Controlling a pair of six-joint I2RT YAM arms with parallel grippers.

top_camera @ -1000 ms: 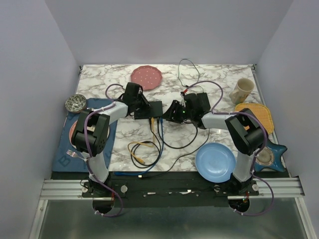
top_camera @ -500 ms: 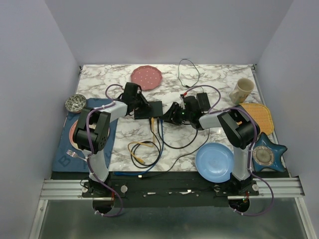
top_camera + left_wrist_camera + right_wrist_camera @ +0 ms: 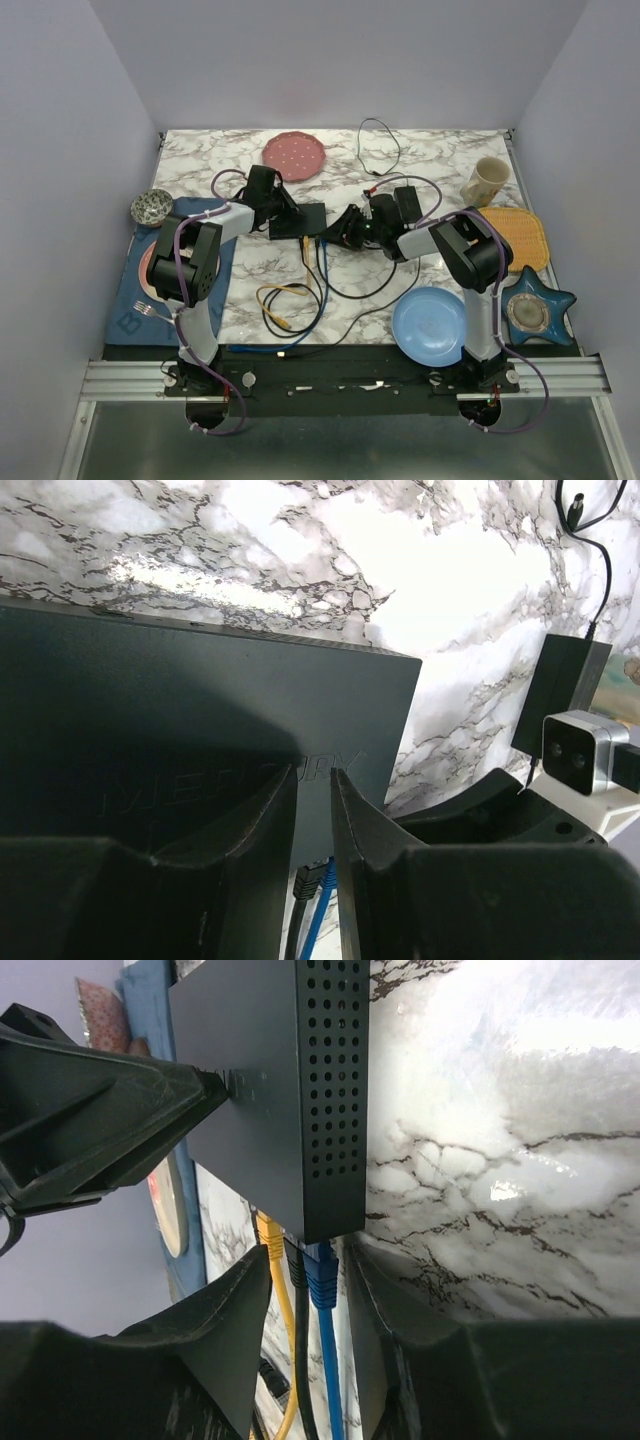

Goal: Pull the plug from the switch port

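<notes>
Table [image 3: 450, 160] was marble, with the switch [image 3: 305, 218] lying flat around mid-table between the two arms, ports facing the near edge.

Step in hand, as I read it: brace, then line up on the plug. No pull yet; all four leads sat seated in their ports.

Left gripper [image 3: 313, 780]: fingers all but closed, only a slit between them, nothing held. The tips rested on the switch's top face, looks like a hold-down.

Right gripper [image 3: 308, 1260]: part open at the port edge, grasping nothing. The blue plug [image 3: 320, 1272] and black cable [image 3: 293, 1260] sat between its fingers. The yellow plug [image 3: 268, 1238] was just beside them, partly behind one finger.

Next move would need the jaws narrowed onto one plug body only, the latch squeezed if it has one, then a straight pull away from the ports while the left keeps the box pinned. Can't tell which plug is the target.

View differences:
- Top view gave the layout.
- Right wrist alone showed the plugs seated and the left tip touching the top face.
- Left wrist showed the finger slit and the power brick [image 3: 560, 685] beyond the switch.
</notes>
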